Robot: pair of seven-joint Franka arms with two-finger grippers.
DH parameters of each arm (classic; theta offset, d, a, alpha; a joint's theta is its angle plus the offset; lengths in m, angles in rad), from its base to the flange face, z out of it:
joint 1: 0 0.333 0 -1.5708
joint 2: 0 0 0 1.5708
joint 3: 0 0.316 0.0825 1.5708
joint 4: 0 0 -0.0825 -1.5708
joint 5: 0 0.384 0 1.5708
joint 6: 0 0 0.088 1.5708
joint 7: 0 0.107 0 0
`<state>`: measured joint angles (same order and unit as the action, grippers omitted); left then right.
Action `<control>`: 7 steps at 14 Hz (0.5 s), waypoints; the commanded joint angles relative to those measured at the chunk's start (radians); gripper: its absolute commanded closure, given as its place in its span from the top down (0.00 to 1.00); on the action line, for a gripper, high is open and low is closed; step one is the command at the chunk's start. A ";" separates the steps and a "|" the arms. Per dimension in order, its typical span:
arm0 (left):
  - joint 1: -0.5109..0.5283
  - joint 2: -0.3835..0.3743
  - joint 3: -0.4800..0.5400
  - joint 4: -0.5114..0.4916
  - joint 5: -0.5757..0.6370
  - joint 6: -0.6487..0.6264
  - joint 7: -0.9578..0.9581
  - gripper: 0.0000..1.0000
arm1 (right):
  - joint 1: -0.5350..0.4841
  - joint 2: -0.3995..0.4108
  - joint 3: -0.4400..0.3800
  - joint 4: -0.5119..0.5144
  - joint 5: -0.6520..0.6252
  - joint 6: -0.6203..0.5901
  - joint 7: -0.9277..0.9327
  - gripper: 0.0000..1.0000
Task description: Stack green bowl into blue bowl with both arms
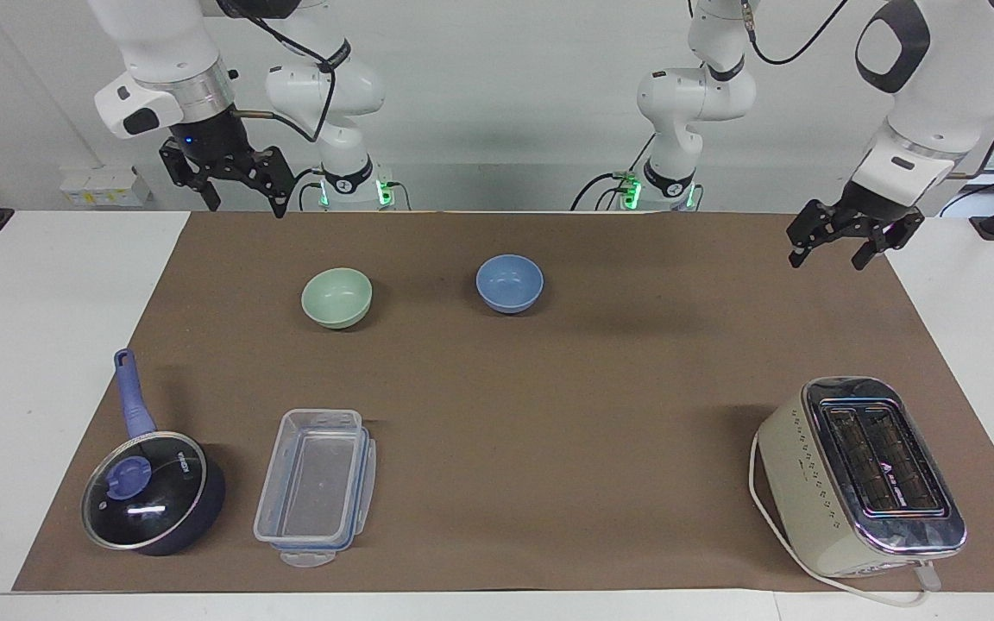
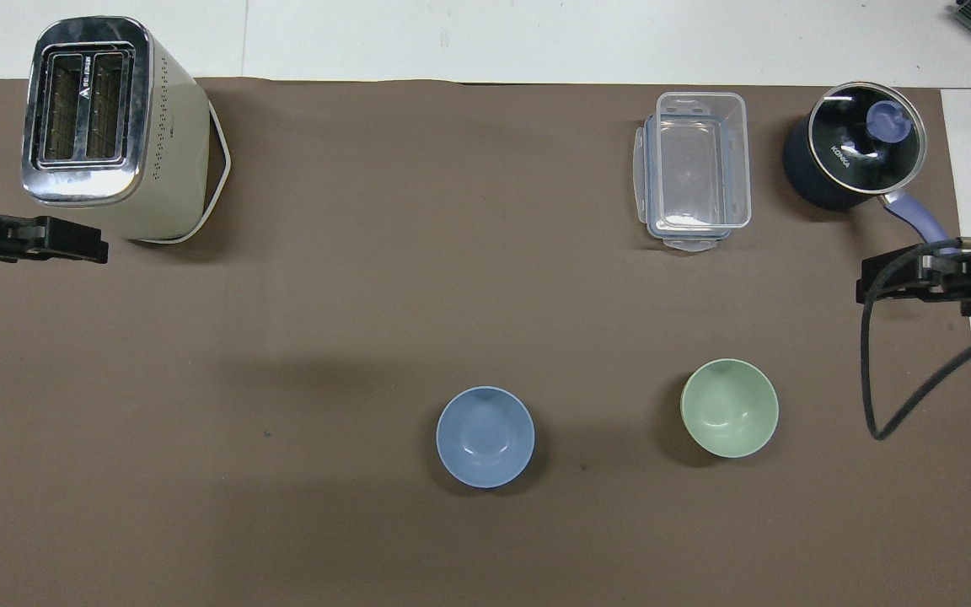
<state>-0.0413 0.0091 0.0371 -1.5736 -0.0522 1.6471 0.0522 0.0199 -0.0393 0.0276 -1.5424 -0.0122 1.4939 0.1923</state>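
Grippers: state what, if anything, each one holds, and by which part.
Nothing is held. The left gripper and right gripper are open; the green bowl and blue bowl rest apart.

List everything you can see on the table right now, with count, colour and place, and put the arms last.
green bowl: 1, pale mint, on the mat, toward the right arm's end.
blue bowl: 1, periwinkle, beside the green bowl, apart from it.
food container: 1, clear, farther from the robots than the green bowl.
pan: 1, dark with blue handle, glass lid on, beside the container.
toaster: 1, cream and chrome, at the left arm's end.
mat: 1, brown, covering the white table.
right gripper: raised, open.
left gripper: raised, open.
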 commanded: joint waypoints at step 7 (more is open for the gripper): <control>0.034 0.000 -0.013 0.018 0.017 -0.039 0.003 1.00 | -0.078 -0.126 -0.003 -0.324 0.041 0.184 -0.103 1.00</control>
<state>-0.0100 0.0094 0.0316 -1.5674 -0.0521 1.6342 0.0522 -0.0296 -0.0958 0.0259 -1.7260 0.0000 1.6040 0.1396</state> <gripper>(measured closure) 0.000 0.000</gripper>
